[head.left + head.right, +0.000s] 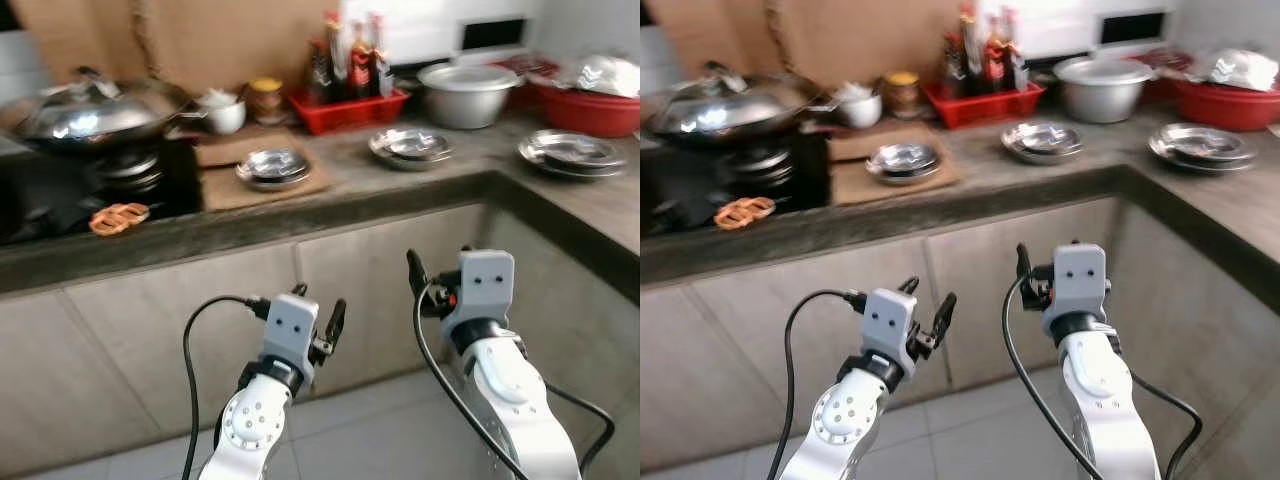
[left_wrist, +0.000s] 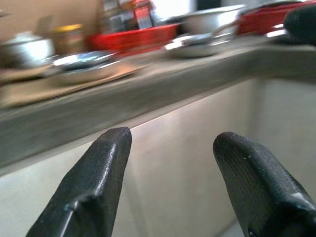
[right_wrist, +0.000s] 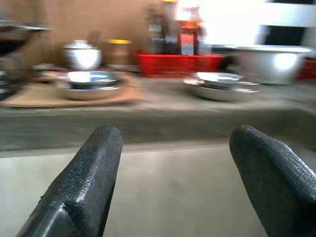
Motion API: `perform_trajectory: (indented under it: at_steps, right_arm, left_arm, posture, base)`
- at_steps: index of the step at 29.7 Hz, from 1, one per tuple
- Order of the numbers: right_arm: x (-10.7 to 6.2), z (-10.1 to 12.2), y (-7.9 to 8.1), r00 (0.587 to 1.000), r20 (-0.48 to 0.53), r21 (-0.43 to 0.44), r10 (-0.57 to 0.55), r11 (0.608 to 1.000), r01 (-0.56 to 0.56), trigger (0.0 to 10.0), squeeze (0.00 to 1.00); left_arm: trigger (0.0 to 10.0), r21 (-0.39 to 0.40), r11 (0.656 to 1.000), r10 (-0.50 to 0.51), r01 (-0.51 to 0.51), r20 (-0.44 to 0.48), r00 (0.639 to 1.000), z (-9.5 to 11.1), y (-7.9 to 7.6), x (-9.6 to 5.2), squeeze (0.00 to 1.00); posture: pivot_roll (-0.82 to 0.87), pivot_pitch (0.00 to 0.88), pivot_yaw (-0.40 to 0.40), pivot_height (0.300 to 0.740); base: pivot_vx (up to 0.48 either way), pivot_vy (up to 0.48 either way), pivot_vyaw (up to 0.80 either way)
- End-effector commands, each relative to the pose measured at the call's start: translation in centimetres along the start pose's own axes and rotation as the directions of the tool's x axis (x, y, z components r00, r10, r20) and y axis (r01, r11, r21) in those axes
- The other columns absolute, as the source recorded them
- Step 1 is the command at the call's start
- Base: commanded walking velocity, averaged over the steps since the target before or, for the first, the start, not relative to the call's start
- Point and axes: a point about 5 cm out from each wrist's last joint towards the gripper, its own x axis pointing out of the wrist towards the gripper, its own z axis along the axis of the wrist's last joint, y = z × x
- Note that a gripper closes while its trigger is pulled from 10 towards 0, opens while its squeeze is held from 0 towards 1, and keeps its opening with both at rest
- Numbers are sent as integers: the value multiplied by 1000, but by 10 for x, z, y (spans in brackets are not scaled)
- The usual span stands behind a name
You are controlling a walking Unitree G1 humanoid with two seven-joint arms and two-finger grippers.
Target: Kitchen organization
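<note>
Countertop (image 1: 420, 185) dishes (image 1: 274, 168) above both open jaws

grey counter (image 1: 420, 185), beige cabinets (image 1: 180, 340)

On the counter (image 1: 420, 185) there are three stacks of steel dishes: one (image 1: 273, 167) at 11 o'clock, one (image 1: 410, 146) at 12, one (image 1: 570, 150) at 2. There is also one wok (image 1: 95, 112), one large steel pot (image 1: 468, 93), one red tray of bottles (image 1: 348, 106), one red basin (image 1: 590, 108), one white cup (image 1: 224, 112) and one jar (image 1: 266, 98).
</note>
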Motion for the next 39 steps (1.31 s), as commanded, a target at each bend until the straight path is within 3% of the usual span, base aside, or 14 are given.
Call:
perform_trajectory:
  at_steps: [1,12,39]
  right_arm:
    - [2,4,8,999,18,8,33,999,-33,10000,0]
    - [7,9,12,998,41,37,51,998,-52,10000,0]
    - [16,16,12,993,90,22,72,997,-74,10000,0]
  left_arm:
    - [10000,8,1000,16,-16,-6,1000,-1,6,-2,0]
    - [10000,13,1000,23,-23,-10,1000,-1,8,-2,0]
    - [10000,11,1000,27,-27,-8,1000,-1,8,-2,0]
  posture:
    - [99,0,-28,740]
    - [106,0,-30,740]
    - [109,0,-33,740]
  base:
    - [240,0,800]
    - [242,0,800]
    - [262,0,0]
